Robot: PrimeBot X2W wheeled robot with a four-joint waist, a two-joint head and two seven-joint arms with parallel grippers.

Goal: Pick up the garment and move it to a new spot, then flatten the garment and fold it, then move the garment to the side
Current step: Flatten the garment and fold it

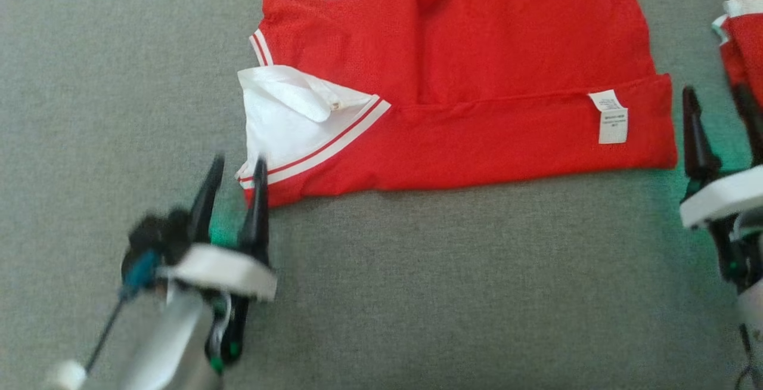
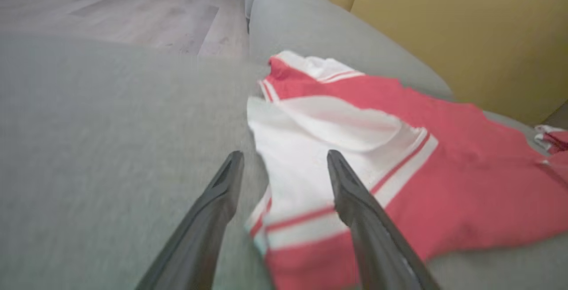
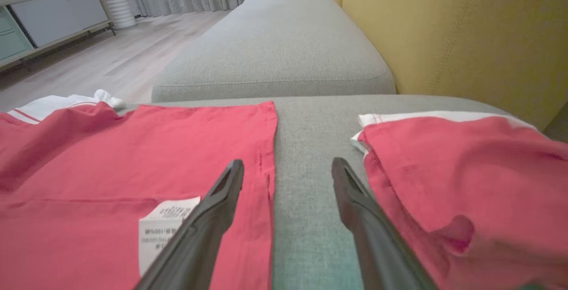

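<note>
**Task item.** The garment [image 1: 477, 80], red with white striped trim, lies flat on the grey cushion [image 1: 417, 294], in the upper middle of the head view. It is folded lengthwise, and the near strip is turned over the body along a straight crease. The white collar panel [image 1: 286, 115] is at the robot's left end. A white label [image 1: 611, 117] sits on the near strip at the right end.

**Left gripper** [image 1: 238, 163]. The two fingers stand spread, with a clear gap between the tips. They sit at the near-left corner of the garment. In the head view one fingertip overlaps the striped edge of that corner, and the other is over bare cushion just beside it. The left wrist view agrees: one finger crosses the white and red cloth, the other is over the grey surface, and the garment's edge runs between them. Nothing is pinched. This view is blurred, so it is not possible to tell whether either finger rests on the fabric.

**Right gripper** [image 1: 715, 92]. The fingers are spread wide and hold nothing. They stand just beside the garment's right edge. In the right wrist view, the garment's red edge and bare cushion show in the gap between them. One finger passes in front of the label corner, and the other lies near a second red piece [image 1: 745, 38] with white trim. That piece is apart from the garment.

**Surroundings.** A yellow backrest [image 2: 443, 24] rises behind the cushion, with pale wooden floor [image 2: 111, 6] beyond.
</note>
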